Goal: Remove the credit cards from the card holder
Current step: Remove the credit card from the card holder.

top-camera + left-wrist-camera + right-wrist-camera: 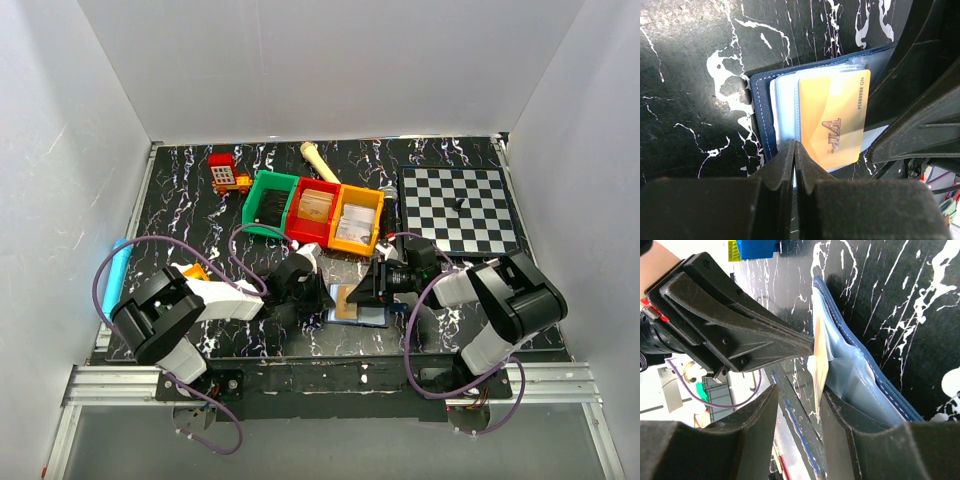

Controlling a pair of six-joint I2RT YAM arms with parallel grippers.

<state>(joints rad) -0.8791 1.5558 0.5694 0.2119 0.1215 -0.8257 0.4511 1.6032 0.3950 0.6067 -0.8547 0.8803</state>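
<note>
**Near the front of the table: gold card not yet out**

Between both arms, the soft blue card holder is pressed down by the closed left gripper. The stiff, slippery gold card is best pinched at its free edge, where the open jaws of the right gripper are set.

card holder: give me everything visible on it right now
The card holder lies open and flat on the black marbled table, between the two arms. It has a navy outer with pale stitching, a blue-grey lining and clear sleeves. A gold VIP card sticks partly out of a sleeve. The shut left hand presses on its edge. The open right hand straddles the card's edge.
</note>
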